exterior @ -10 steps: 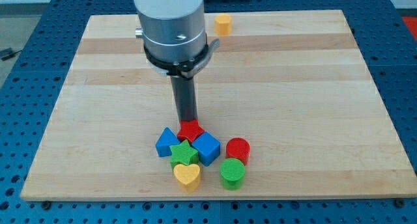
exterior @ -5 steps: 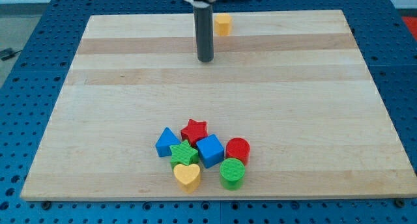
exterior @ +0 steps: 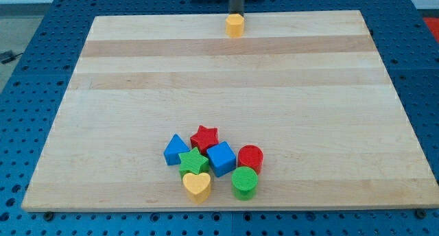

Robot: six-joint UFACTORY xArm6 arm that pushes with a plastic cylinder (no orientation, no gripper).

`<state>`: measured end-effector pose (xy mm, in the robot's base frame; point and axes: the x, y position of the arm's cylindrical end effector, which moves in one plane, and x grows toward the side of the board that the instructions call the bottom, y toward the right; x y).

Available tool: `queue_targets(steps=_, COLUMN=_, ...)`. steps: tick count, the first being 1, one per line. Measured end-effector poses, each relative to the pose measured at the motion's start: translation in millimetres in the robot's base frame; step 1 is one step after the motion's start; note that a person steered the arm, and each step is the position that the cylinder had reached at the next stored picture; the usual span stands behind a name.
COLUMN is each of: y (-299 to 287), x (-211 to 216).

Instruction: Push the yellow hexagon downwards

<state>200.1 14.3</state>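
Note:
The yellow hexagon point(exterior: 234, 25) sits near the board's top edge, a little right of centre. My tip point(exterior: 236, 14) is the lower end of the dark rod at the view's top, directly above the hexagon and touching or nearly touching its top side. The rest of the arm is out of view.
A cluster lies near the board's bottom centre: blue triangle point(exterior: 175, 149), red star point(exterior: 204, 137), green star point(exterior: 193, 160), blue cube point(exterior: 221, 158), red cylinder point(exterior: 250, 157), green cylinder point(exterior: 244, 182), yellow heart point(exterior: 197, 185). The wooden board point(exterior: 103, 112) lies on a blue perforated table.
The rod has moved from the cluster up the board and to the right, ending just above the yellow hexagon at the top edge. The red star and blue cube have shifted slightly to the right; no other block has visibly moved.

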Motion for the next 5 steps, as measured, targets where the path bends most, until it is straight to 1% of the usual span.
queue_targets(steps=1, y=0.5, x=27.0)
queue_targets(steps=4, y=-0.8, x=135.2)
queue_targets(steps=5, y=-0.8, x=159.3)
